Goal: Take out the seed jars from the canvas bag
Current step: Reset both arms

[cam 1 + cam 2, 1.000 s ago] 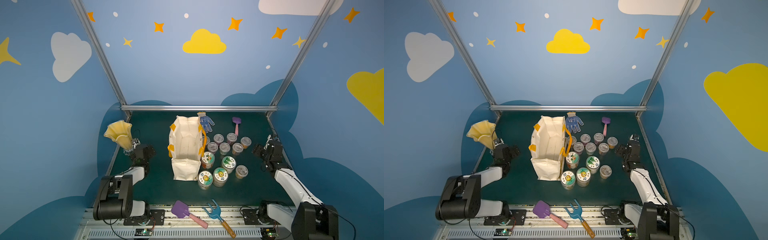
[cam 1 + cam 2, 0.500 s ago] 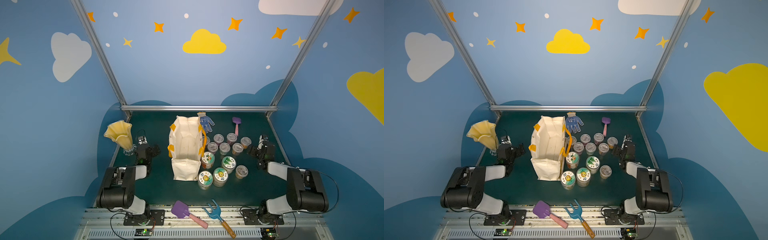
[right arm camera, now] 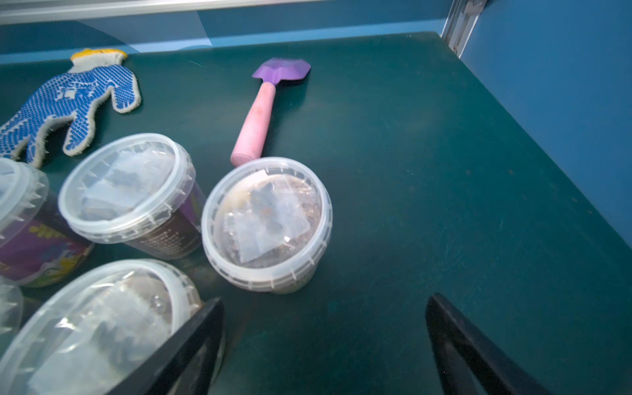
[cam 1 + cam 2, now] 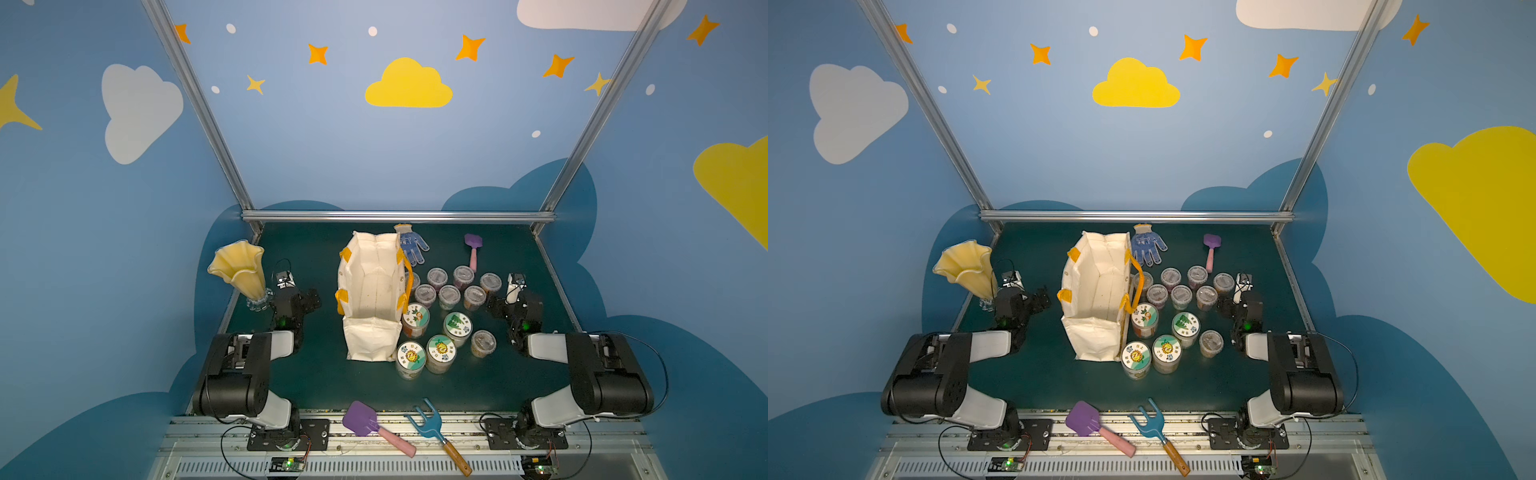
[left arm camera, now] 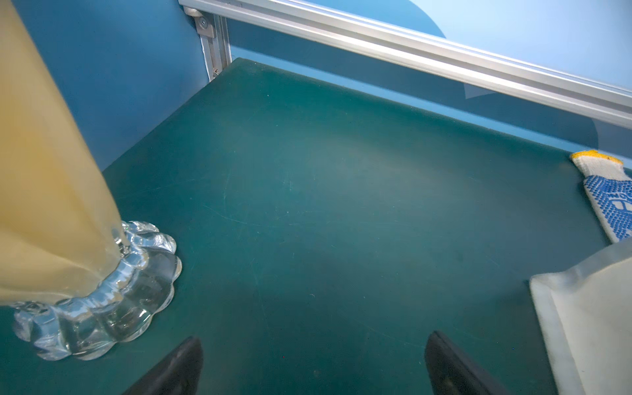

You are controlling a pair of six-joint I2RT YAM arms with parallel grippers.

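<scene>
mat point(image 4: 316, 257): dark green — canvas bag point(image 4: 368, 343) upright | walls point(image 4: 332, 166): blue, clouds point(image 4: 408, 85), stars point(image 4: 318, 54)

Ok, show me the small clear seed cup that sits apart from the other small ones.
The small cup standing alone beside the pictured-lid jars; the other small cups huddle together farther back.

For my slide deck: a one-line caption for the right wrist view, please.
Jaws open, the right gripper beside lidded seed jars; glove and shovel nearby.

The left arm point(image 4: 237, 374) is folded low, elbow back, and the left gripper point(image 5: 313, 345) has its jaws spread wide. Opposite, the right arm point(image 4: 602, 374) mirrors it, right gripper point(image 3: 325, 307) gaping too.
</scene>
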